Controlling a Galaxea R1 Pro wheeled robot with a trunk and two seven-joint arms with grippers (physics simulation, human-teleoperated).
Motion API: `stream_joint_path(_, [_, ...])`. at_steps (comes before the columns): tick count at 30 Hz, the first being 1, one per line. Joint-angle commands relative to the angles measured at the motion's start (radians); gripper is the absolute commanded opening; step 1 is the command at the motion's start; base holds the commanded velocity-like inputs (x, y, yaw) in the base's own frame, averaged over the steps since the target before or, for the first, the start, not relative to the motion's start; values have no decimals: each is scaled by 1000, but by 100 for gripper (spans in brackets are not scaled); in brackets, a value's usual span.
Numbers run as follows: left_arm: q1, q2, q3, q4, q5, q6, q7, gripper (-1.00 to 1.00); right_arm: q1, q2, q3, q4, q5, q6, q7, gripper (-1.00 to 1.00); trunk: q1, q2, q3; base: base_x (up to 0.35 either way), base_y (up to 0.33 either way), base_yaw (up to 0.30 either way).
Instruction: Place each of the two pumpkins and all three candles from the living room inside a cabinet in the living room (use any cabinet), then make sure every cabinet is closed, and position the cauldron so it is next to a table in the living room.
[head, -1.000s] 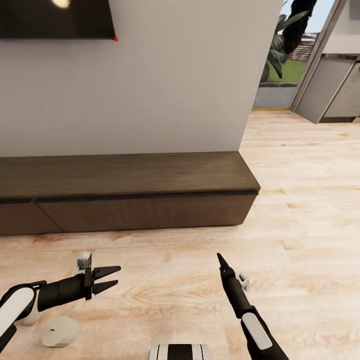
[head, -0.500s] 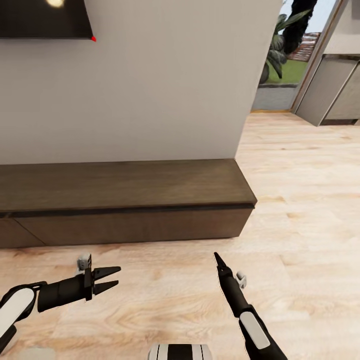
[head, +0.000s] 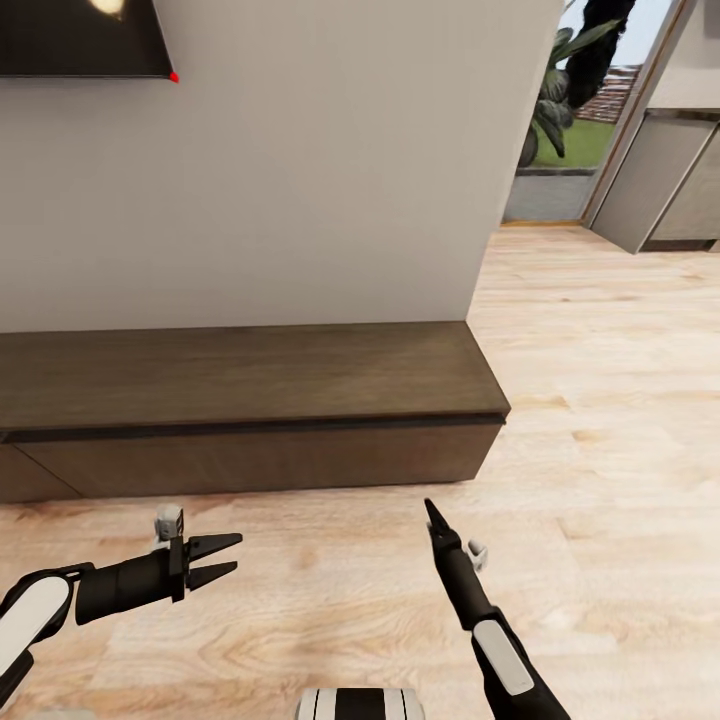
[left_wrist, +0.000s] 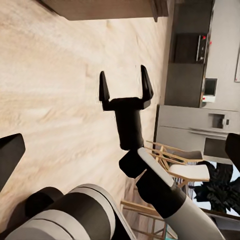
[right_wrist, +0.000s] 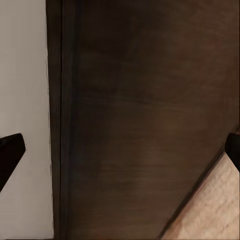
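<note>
Facing a long, low dark-brown cabinet (head: 250, 400) set against a pale wall (head: 330, 160), w/ both arms held low over light wood floor (head: 620, 420). Cabinet's drawer fronts sit flush, no drawer pulled out; its top is bare wood. Right end of the cabinet stops near the wall's corner, past which the floor runs on toward a doorway w/ a green plant (head: 560, 90) and grey kitchen units (head: 665, 180).

Left gripper (head: 222, 559): black, two pointed fingers spread apart in a narrow V, nothing between them; it points toward the robot's right, above the floor, well short of the cabinet front.

Right gripper (head: 432, 512): in head view it appears edge-on as a single black point aimed at the cabinet front, apart from it. Seen from the left wrist, the same right gripper (left_wrist: 125, 87) has its two fingers standing wide apart, empty. Right wrist view: cabinet's dark front (right_wrist: 150, 120) beside the pale wall (right_wrist: 25, 75), fingertips (right_wrist: 10, 150) at opposite edges of the picture, i.e. spread.

Corner of a dark TV screen (head: 80, 40) hangs on the wall, upper left. Left wrist view also takes in a fridge (left_wrist: 200, 130) and wooden chairs (left_wrist: 175, 170) in the kitchen area.
</note>
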Motion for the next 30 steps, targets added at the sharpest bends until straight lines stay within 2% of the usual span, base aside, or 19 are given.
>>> stream_joint_path(1, [0,0,0,0,0,0,0,100,0,0,-1,0,-2,2,39,100,0,0,0,6,-5,0])
stream_joint_path(5, [0,0,-1,0,0,0,1,100,0,-1,-6,0,-28,13,144,100,0,0,0,26,-2,0])
stream_joint_path(9, [0,-1,-3,0,2,0,0,100,0,-1,-1,-5,-38,8,173,100,0,0,0,14,0,0])
stream_joint_path(12, [0,-2,-5,-1,2,0,1,100,0,-1,7,-33,-38,8,177,100,0,0,0,21,0,0])
stream_joint_path(17, [0,-38,-11,-1,-2,0,1,100,0,-2,11,-45,-48,19,176,100,0,0,0,96,0,0])
stream_joint_path(30, [3,-47,-13,-1,-3,0,1,100,0,-2,11,-40,-50,52,175,100,0,0,0,87,-7,0])
